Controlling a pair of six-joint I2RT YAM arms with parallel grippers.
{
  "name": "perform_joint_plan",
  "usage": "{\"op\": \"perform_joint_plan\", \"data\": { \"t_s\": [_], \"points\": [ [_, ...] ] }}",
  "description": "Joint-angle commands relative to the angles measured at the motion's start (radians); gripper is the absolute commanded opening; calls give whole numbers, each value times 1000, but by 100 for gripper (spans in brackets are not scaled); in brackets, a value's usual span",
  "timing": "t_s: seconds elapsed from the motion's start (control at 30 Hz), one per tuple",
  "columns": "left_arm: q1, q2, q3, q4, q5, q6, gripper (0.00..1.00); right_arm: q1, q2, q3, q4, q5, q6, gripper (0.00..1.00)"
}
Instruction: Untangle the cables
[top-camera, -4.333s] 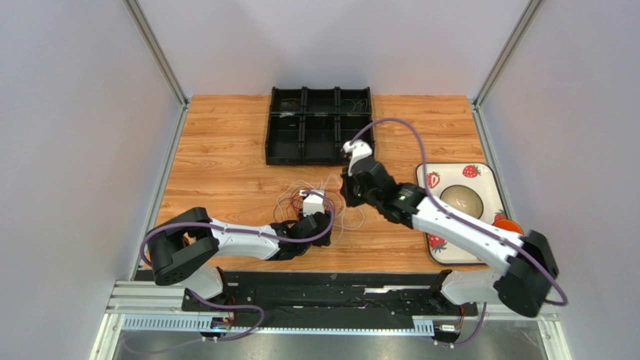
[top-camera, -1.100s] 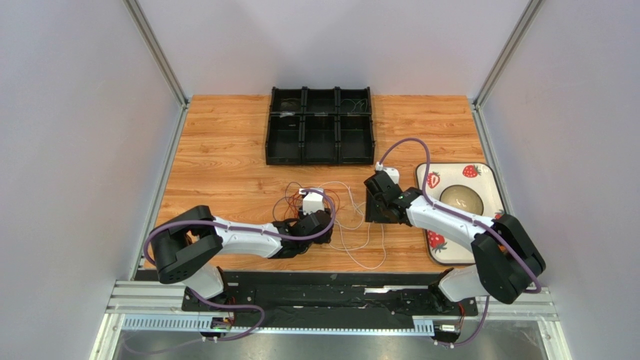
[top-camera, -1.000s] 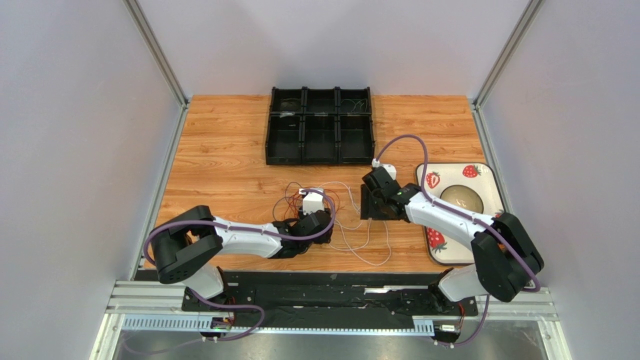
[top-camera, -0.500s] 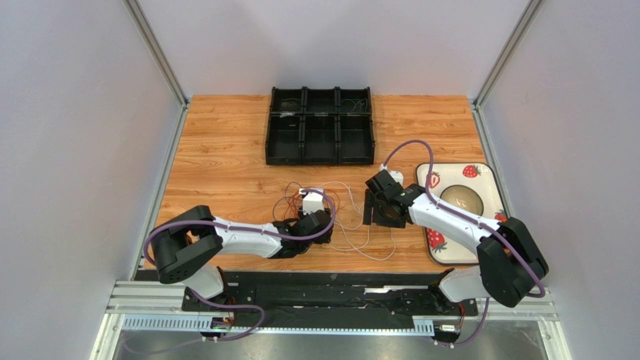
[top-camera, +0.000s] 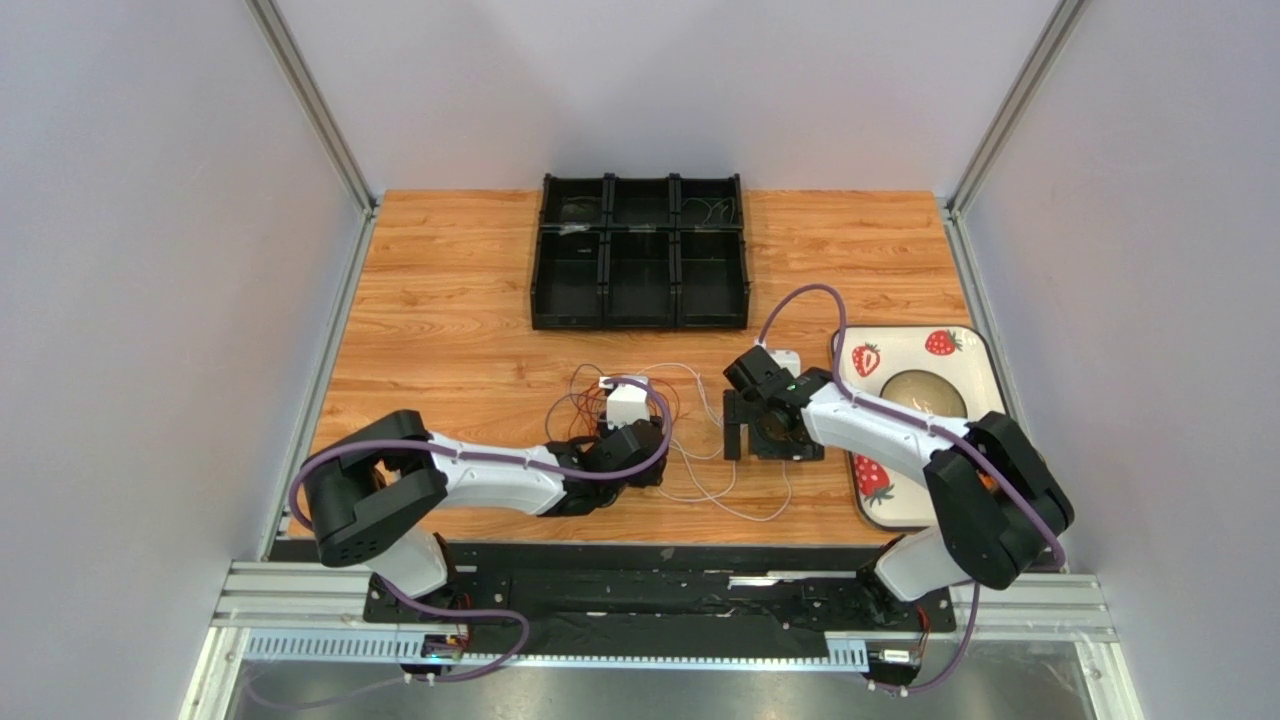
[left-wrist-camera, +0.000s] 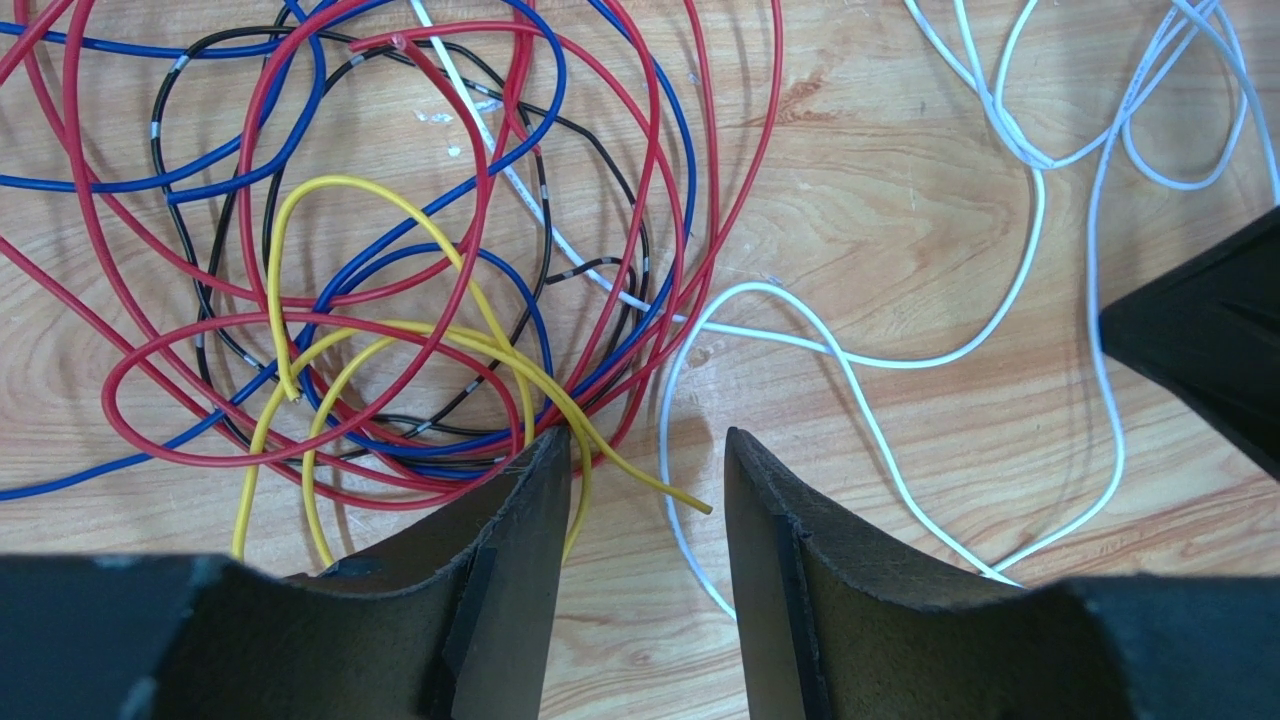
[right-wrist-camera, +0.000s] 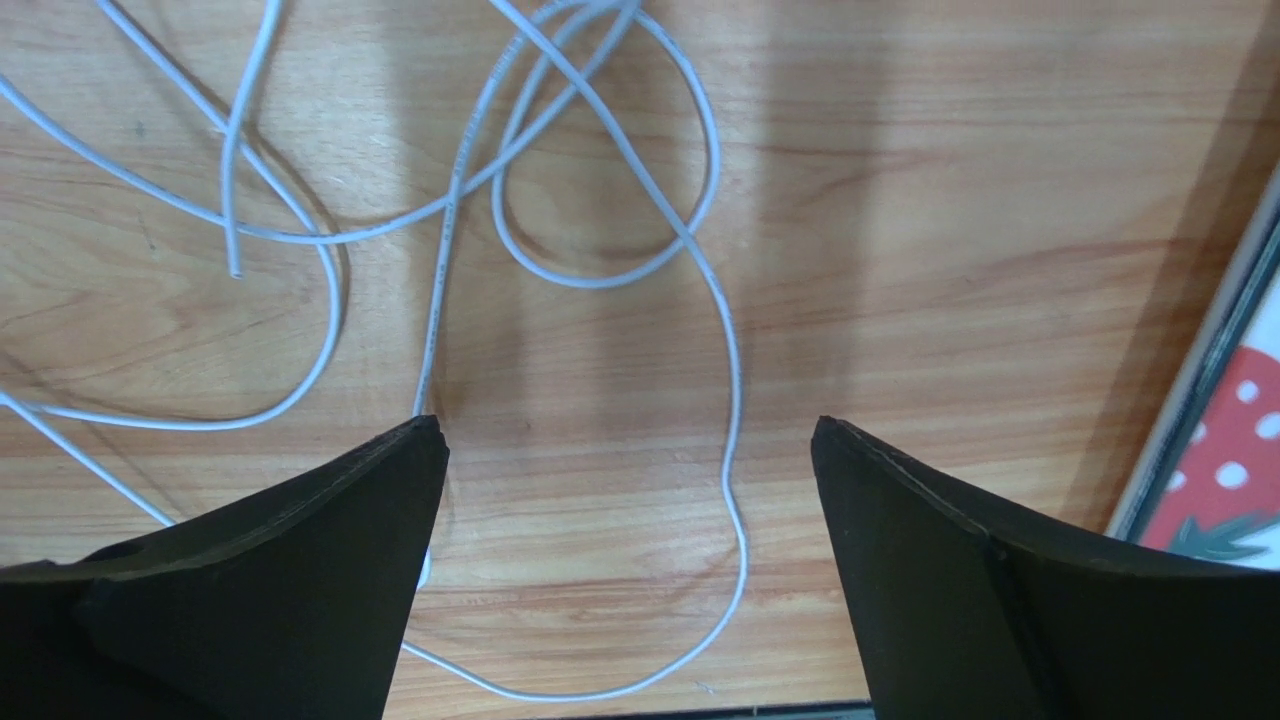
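On one table, one tangle of cables

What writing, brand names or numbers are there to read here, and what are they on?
No text can be read in any view.
The strawberry plate has only berry pictures, no words.
The black cable has small white bands, too small to read as text.
The black tray shows no label.

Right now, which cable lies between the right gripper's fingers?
The white cable, looping loosely under the open right gripper; the red, blue, yellow and black tangle sits by the left gripper.
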Motion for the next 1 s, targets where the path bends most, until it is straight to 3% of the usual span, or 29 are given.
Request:
{"op": "perform_joint_plan", "data": {
  "t_s": [0.0, 0.57, 0.97],
  "points": [
    [5, 20, 24, -21, 12, 5, 51, -2, -25, -45, 132, -74, -38, 100],
    [3, 32, 36, -32, 15, 5, 50, -24, -205, -145, 267, -238, -38, 100],
    [5, 30, 36, -33, 16, 5, 50, -21, -101, -150, 312, -342, -36, 100]
  ]
}}
